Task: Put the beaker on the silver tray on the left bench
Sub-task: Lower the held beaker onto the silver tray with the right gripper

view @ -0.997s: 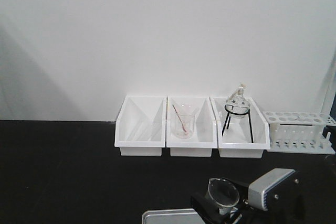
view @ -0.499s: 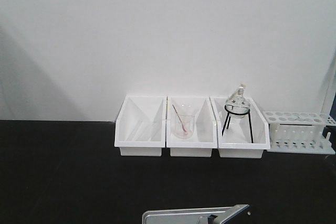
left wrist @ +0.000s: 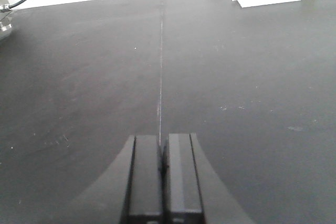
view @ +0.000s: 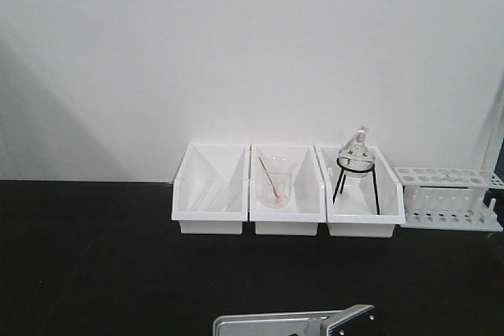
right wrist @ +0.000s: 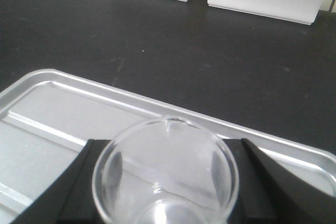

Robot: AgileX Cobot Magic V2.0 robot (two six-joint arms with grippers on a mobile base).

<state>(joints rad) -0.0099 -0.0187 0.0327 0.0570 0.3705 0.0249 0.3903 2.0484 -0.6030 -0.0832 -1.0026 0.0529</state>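
I'm seeing the beaker point(right wrist: 165, 174) sitting upright between the right gripper's point(right wrist: 165, 182) black fingers point(right wrist: 79, 182), clear glass, round rim, empty, over the silver tray point(right wrist: 58, 114). Tray is lying flat on the black bench point(right wrist: 157, 40), near edge; contact with tray unclear.

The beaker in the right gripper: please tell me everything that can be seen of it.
The beaker is small, of clear colourless glass, with a round rim and a small pouring lip on its far side. It looks empty and stands upright, mouth up. The right gripper holds it between its black fingers, over the silver tray. Whether its base touches the tray cannot be seen.
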